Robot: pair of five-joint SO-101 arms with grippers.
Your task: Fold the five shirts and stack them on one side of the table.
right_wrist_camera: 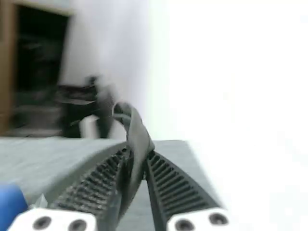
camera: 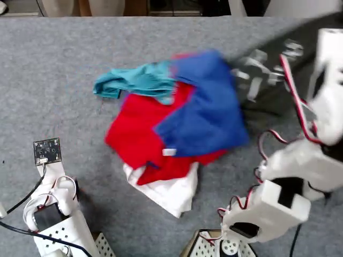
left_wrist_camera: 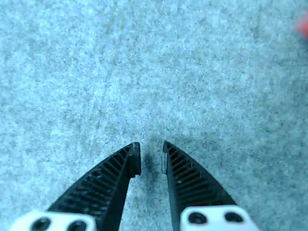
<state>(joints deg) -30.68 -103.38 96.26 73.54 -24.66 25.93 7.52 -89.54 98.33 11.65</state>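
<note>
A pile of shirts lies mid-table: a blue shirt (camera: 206, 107) on top, a red shirt (camera: 139, 128) under it, a teal shirt (camera: 134, 80) bunched at the far left, and a white shirt (camera: 171, 190) sticking out at the near side. A dark shirt (camera: 262, 80) with white print stretches from the pile toward the right arm (camera: 327, 101). My right gripper (right_wrist_camera: 139, 156) is shut on a strip of this dark shirt (right_wrist_camera: 132, 130), raised off the table. My left gripper (left_wrist_camera: 151, 156) hovers over bare grey cloth, its fingertips nearly together with nothing between them.
The table (camera: 53, 64) is covered in grey fabric. The left arm (camera: 53, 214) sits at the near left corner, away from the pile. A corner of the red shirt (left_wrist_camera: 304, 24) shows at the edge of the left wrist view. Furniture stands beyond the table's far edge.
</note>
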